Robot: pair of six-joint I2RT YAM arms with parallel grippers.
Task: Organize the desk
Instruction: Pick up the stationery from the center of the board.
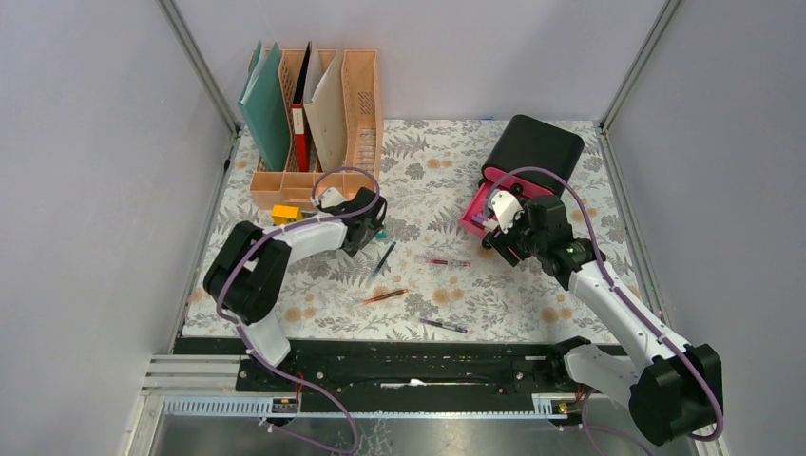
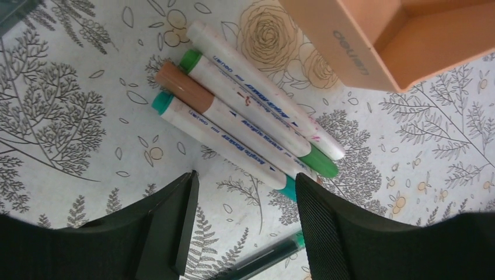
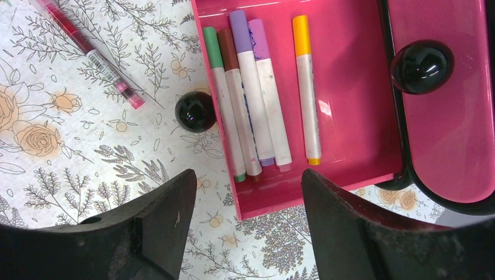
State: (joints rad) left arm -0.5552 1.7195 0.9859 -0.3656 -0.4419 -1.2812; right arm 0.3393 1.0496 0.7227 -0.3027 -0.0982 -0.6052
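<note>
Four loose pens (image 1: 385,295) lie scattered across the fern-and-flower printed desk (image 1: 532,290)

A peach file rack (image 1: 362,104) holds a teal folder (image 1: 266,109), a red binder (image 1: 298,142) and a grey folder (image 1: 329,119) upright. Just beside its corner four markers (image 2: 251,114) lie side by side. A pink drawer (image 3: 356,116) stands open — five more markers (image 3: 257,99) in a row inside. Loose pens (image 1: 385,295) lie scattered between — a pink pen (image 3: 87,52) near the drawer's black knob (image 3: 195,111).
</note>
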